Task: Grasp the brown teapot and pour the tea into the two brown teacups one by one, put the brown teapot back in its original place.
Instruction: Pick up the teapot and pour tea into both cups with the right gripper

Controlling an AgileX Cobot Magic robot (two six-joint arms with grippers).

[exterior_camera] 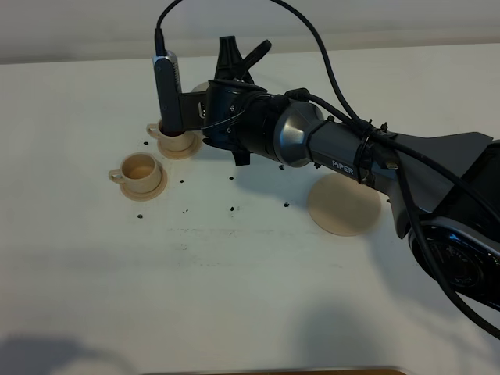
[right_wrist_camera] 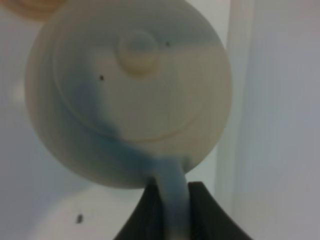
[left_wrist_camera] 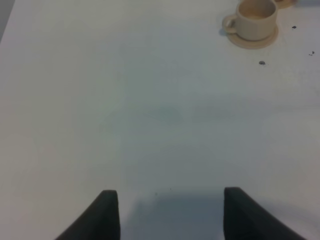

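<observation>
Now the right gripper (right_wrist_camera: pixel 170 212) is closed tight on the brown teapot (right_wrist_camera: pixel 130 95) handle. Tipped too fast, tea may miss the far teacup (exterior_camera: pixel 176 144).

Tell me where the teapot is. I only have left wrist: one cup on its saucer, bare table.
Observer: The right gripper holds the brown teapot by its loop handle.
Operator: Over which cup?
Observer: Exterior high shows the gripper above the far teacup; the near teacup sits clear of it.
Operator: Coaster free?
Observer: Yes, the coaster disc lies bare, nothing on it.
</observation>
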